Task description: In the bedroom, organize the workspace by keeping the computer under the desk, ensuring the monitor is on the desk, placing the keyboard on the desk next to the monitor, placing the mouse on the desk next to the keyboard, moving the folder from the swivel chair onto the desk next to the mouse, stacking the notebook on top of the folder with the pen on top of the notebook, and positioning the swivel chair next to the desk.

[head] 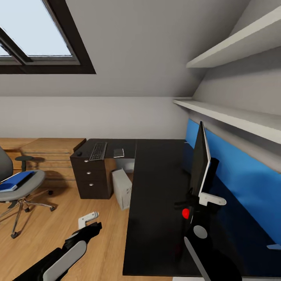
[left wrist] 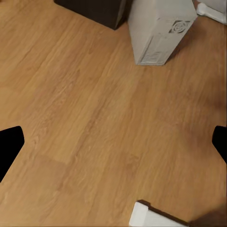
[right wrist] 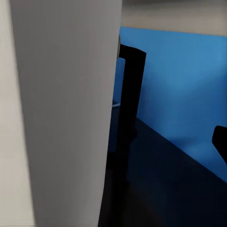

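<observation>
The monitor stands edge-on on the black desk, its silver back close up in the right wrist view. My right gripper is open and straddles the monitor's lower edge; one black fingertip shows behind it and the other is hidden. The keyboard lies on the desk's far wing with a small dark mouse beside it. The computer stands on the floor under the desk. The folder lies on the swivel chair. My left gripper hangs open over the floor.
A flat grey item lies on the desk right of the keyboard. The drawer unit holds up the far wing. A wooden chest stands against the back wall. Two white shelves run above the blue wall panel. A wood floor stretches between chair and desk.
</observation>
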